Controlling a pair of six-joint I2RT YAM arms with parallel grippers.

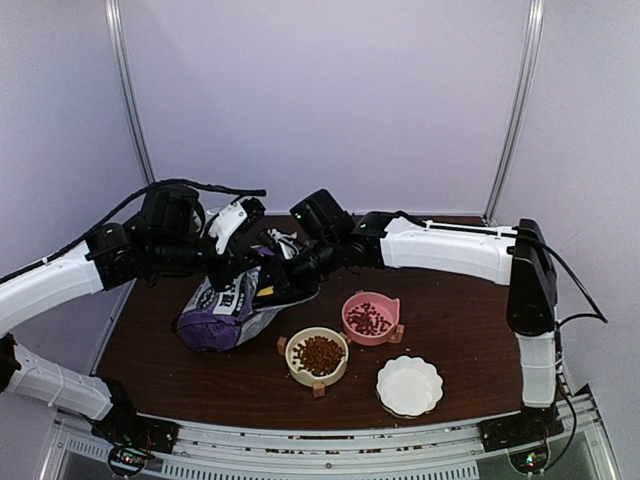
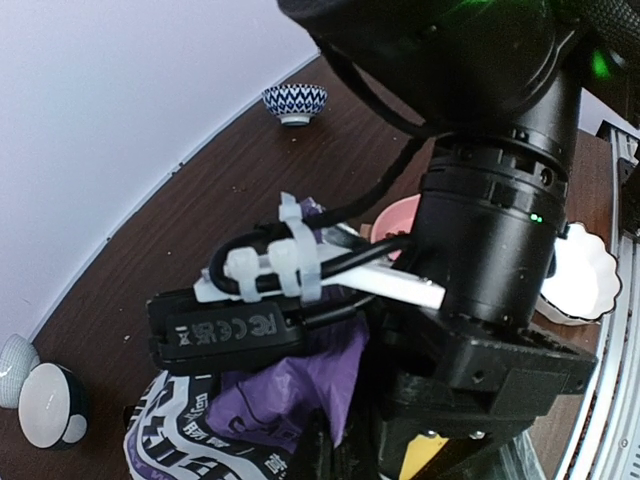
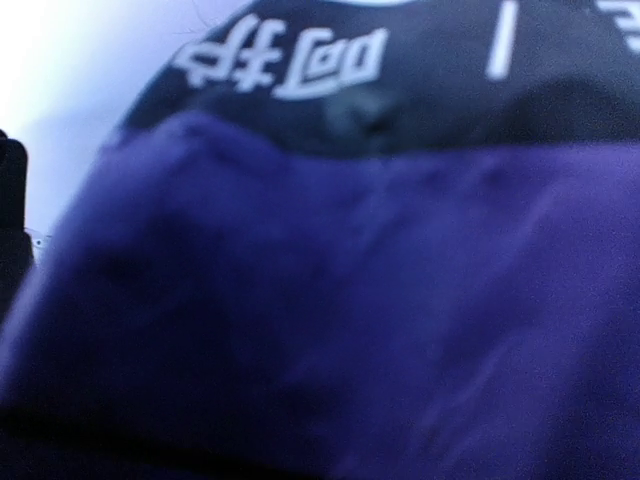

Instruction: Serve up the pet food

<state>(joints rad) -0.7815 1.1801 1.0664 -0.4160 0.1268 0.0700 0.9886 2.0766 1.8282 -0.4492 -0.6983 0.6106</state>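
Purple bag material fills your right wrist view, pressed so close that it blurs, with white lettering on a black band above the purple. From above, you see the bag lying tilted on the dark table, its bottom on the wood and its top raised between your 2 arms. Your left claw is clenched on the bag's upper left edge. Your right claw sits at the bag's upper right, but you cannot tell whether it grips or is released, since its fingers are hidden against the bag. Kibble lies heaped in the cream bowl just in front of the bag, and more of it in the pink bowl beside that. 1 white dish stands near both bowls, toward the table's near edge.
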